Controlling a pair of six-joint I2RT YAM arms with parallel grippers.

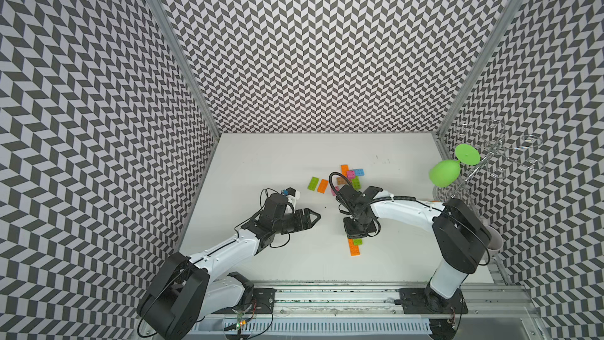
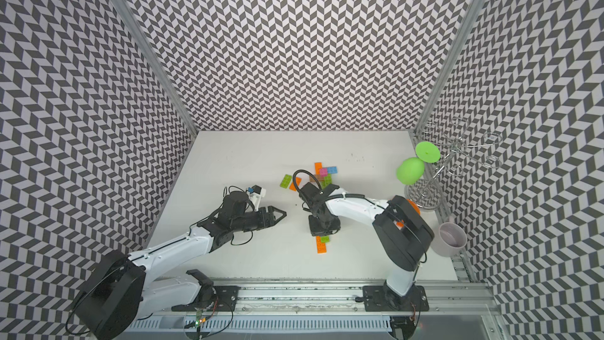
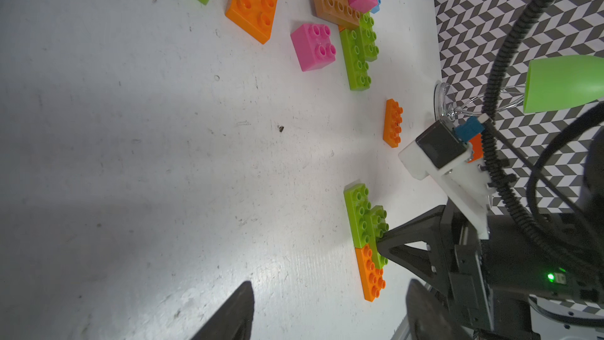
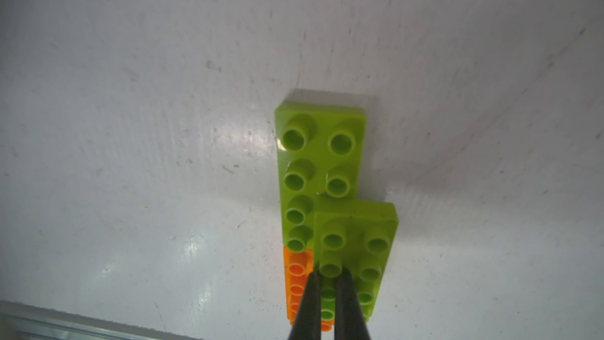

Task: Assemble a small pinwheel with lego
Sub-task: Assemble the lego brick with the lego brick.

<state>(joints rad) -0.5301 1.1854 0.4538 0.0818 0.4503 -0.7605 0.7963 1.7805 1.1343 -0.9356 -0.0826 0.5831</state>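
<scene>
The right end effector [image 4: 330, 278], clenched on nothing, sets its tips on the upper green brick [image 4: 356, 240], which is stacked across a lime brick [image 4: 313, 145] and an orange brick [image 4: 295, 269] near the tabletop's [image 1: 261, 158] front; off-centre pressure may tilt or skid the stack; the left end effector [image 1: 315, 216] hangs released, well apart, bracing nothing. The pale mug [image 2: 452, 240] looks empty; the hanging green goblet [image 2: 410, 170] holds nothing visible.

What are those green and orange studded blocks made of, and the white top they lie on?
Green blocks and orange block: moulded plastic, likely; glossy, with sharp highlights on smooth studs. Table: white board, perhaps painted or laminated; soft sheen, scuffs and dark specks; the core material cannot be told.
</scene>
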